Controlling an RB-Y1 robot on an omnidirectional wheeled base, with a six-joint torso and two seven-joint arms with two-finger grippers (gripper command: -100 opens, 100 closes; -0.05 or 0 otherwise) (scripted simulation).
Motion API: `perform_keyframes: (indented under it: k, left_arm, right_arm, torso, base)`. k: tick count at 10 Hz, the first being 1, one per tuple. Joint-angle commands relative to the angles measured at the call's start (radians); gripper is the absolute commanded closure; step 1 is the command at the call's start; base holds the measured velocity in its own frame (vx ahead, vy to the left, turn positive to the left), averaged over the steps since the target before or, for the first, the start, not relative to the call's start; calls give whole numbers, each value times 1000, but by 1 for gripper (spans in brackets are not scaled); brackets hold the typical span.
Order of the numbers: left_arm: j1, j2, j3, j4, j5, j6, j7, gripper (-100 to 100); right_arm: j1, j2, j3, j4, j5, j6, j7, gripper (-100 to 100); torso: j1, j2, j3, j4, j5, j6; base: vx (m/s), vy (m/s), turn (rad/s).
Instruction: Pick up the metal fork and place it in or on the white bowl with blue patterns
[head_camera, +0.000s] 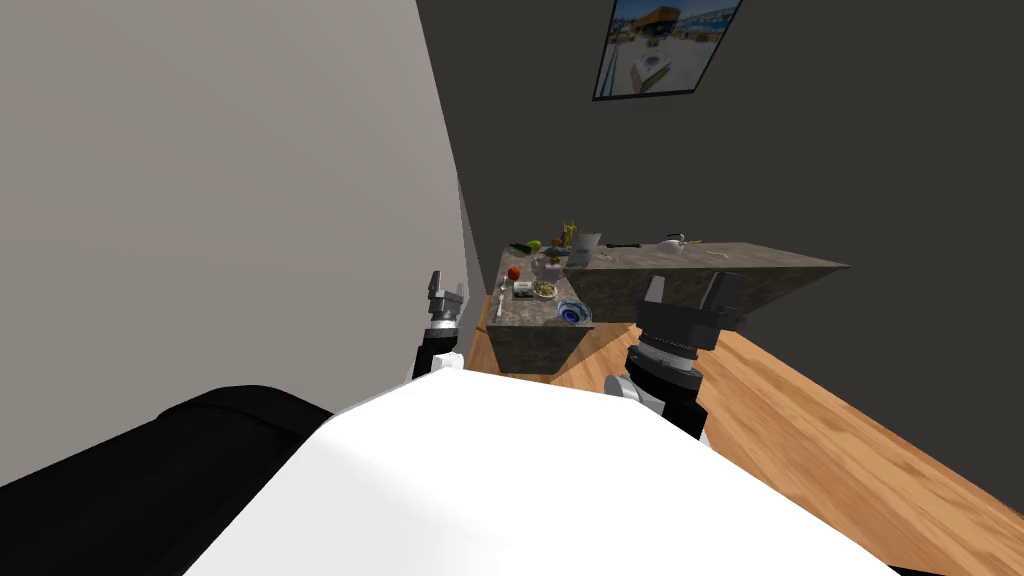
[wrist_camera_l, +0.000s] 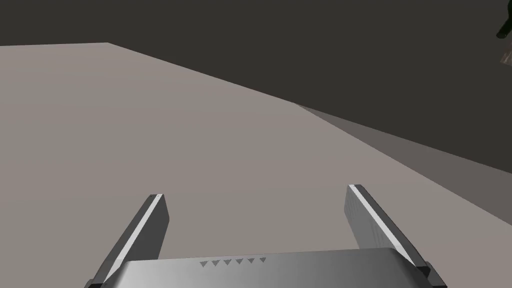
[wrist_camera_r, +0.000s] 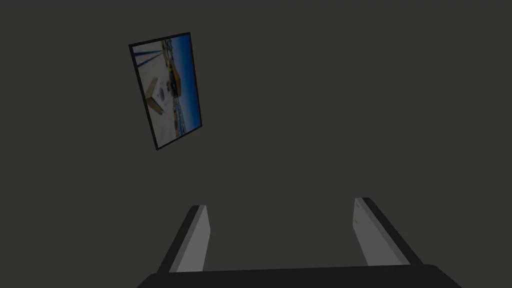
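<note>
While both jaws stand open, the fork (head_camera: 501, 297) lies on the table (head_camera: 520, 312), well apart from either.
Fork: a thin pale sliver near the table's left edge, long axis running roughly away from me; which end carries the tines is too small to tell. White bowl with blue pattern (head_camera: 574, 312) sits at the table's near corner, right of the fork, not touching it. Left jaws are raised before a pale wall (wrist_camera_l: 150, 125), left of the table. Right jaws are raised right of the bowl, facing a dark wall (wrist_camera_r: 350, 100). In the head view the fork lies between the two, beyond both.
</note>
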Motion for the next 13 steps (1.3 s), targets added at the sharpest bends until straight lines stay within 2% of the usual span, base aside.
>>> perform_keyframes:
  k: [1,3,6,7,11,12,13]
  left_arm:
    - [-1,36,9,3,3,14,13,-100]
    - [-5,83,30,9,11,46,43,-100]
    - [-11,137,81,24,27,122,114,-100]
    - [-11,137,81,24,27,122,114,-100]
    - [-23,182,176,49,58,248,232,-100]
    - [-23,182,176,49,58,263,244,-100]
    - [-27,189,202,57,67,296,281,-100]
  right_arm:
    - [0,0,0,0,0,0,0,0]
    - [0,0,0,0,0,0,0,0]
    - [0,0,0,0,0,0,0,0]
    - [0,0,0,0,0,0,0,0]
    - [0,0,0,0,0,0,0,0]
    - [0,0,0,0,0,0,0,0]
    - [0,0,0,0,0,0,0,0]
  torso:
    - [0,0,0,0,0,0]
    - [0,0,0,0,0,0]
    - [-2,0,0,0,0,0]
    - [-2,-1,0,0,0,0]
    - [-3,-1,0,0,-1,0]
    - [-3,0,0,0,-1,0]
    - [-2,0,0,0,-1,0]
  base:
    - [1,-8,-52]
    - [3,-18,-92]
    - [6,-34,-145]
    - [6,-24,-61]
    - [5,-45,-194]
    - [3,-34,-60]
    - [2,-38,-161]
